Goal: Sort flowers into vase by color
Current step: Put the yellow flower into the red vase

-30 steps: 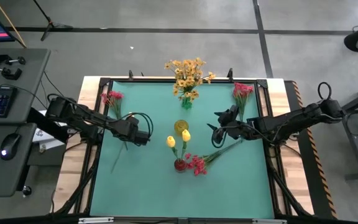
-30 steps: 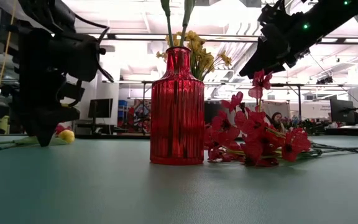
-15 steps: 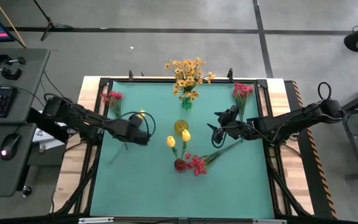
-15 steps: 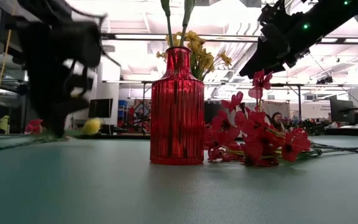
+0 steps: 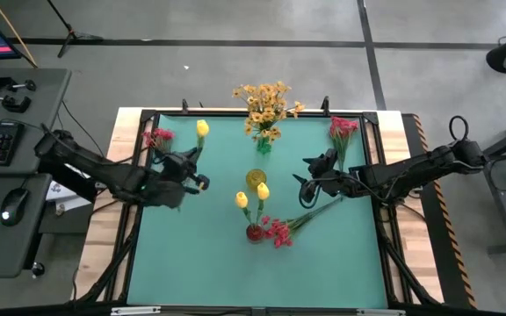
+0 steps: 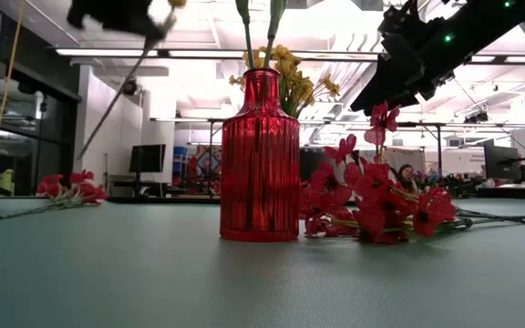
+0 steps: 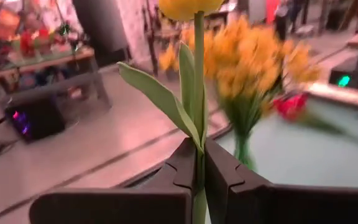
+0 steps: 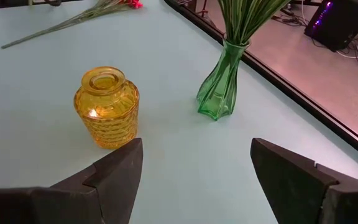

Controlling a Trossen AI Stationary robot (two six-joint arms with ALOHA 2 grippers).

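Observation:
A single yellow tulip (image 5: 202,128) is up in the air at the table's left, with my left gripper (image 5: 190,168) shut on its green stalk. My right gripper (image 5: 299,181) hangs open and holds nothing. It is above the table, just right of the yellow vase (image 8: 107,106). The red vase (image 6: 260,155) stands near the middle and holds two yellow tulips (image 5: 242,200). Pink-red flowers (image 5: 279,231) lie on the table beside it. The green vase (image 8: 219,87) at the far edge holds the orange-yellow spray (image 5: 266,105). My left gripper pinches the tulip's stalk (image 7: 198,163) between its two fingers, just below the long leaf (image 7: 160,96). The fingers lie about level and across the stalk. The tulip is lifted clear, with its bud toward the far edge and its long lower stalk (image 6: 108,109) slanting down below the gripper.
More pink-red stems lie on the table at the far left (image 5: 158,138) and the far right (image 5: 343,127). The green table top (image 5: 200,263) is bare along its near side. A desk with a keyboard and mouse stands left of the table.
My left gripper has taken hold of the yellow tulip that lay on the table's left part. It has risen, tipped from pointing down to about level, and moved toward the far edge. The tulip is lifted clear, its bud now nearer the far edge.

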